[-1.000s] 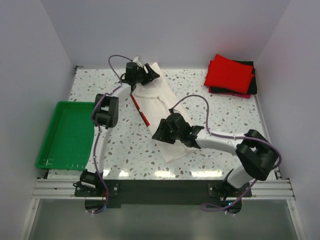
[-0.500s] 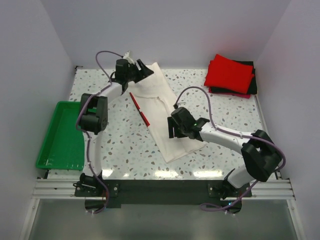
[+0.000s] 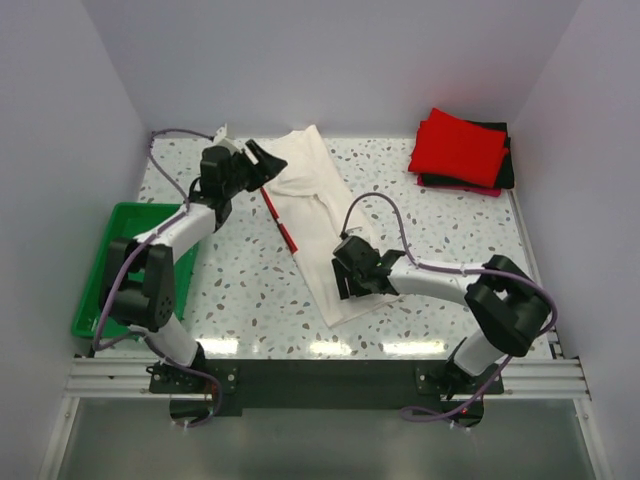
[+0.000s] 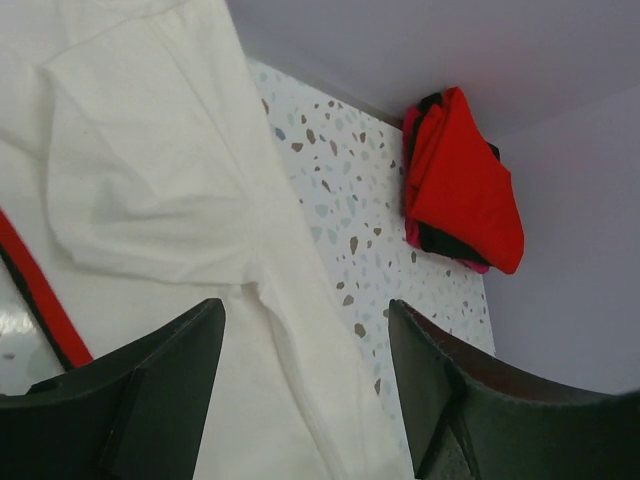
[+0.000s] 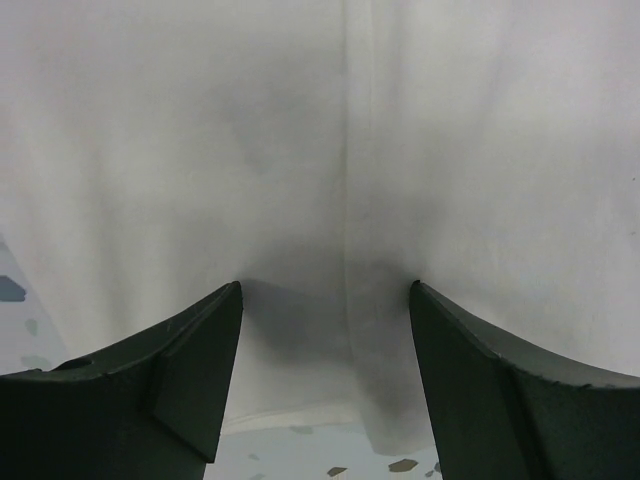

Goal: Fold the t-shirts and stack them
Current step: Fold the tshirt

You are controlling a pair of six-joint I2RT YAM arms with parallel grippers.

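The long cream-white cloth t-shirt [image 3: 318, 215], a thin red stripe along one edge, is lying on the speckled white table [image 3: 240, 290] as a narrow strip. Its long axis is running diagonally, with the sleeve end pointing to the far wall. The left gripper [image 3: 268, 160] beside the far end and the right gripper [image 3: 348, 286] over the near end are both standing wide, holding nothing. Lengthwise folding looks done; I am judging the crosswise fold as next, pinching one end and laying it over the other.
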